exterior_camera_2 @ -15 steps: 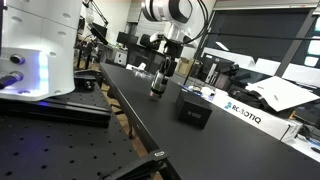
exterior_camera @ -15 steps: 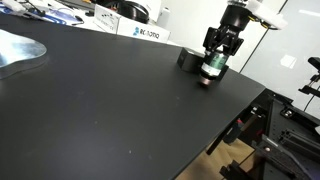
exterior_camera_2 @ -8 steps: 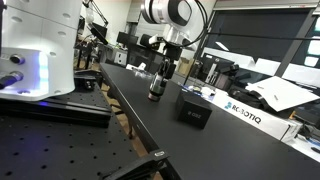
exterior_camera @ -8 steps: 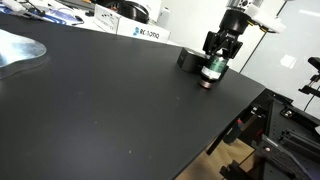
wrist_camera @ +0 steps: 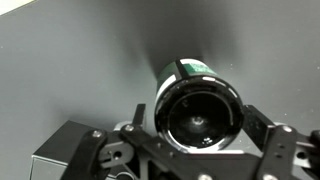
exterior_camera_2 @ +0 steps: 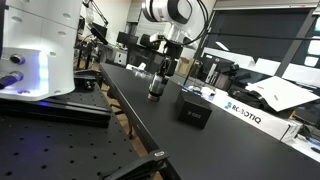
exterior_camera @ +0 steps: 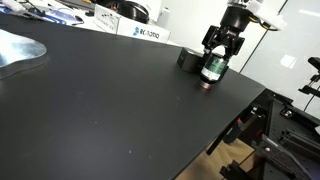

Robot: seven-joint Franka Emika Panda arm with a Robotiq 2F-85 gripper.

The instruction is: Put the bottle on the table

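Right up close in the wrist view, the bottle [wrist_camera: 200, 100] fills the middle of the frame, dark cap toward the camera, and the gripper [wrist_camera: 198, 114] is open with its fingers on both sides of it. In an exterior view the bottle [exterior_camera: 211, 70] stands upright, its reddish base down at the table [exterior_camera: 100, 100], near the far edge. Just beside it sits 1 black box [exterior_camera: 189, 58]. Further back, a white carton [exterior_camera: 140, 32] lies along the table's rear edge.
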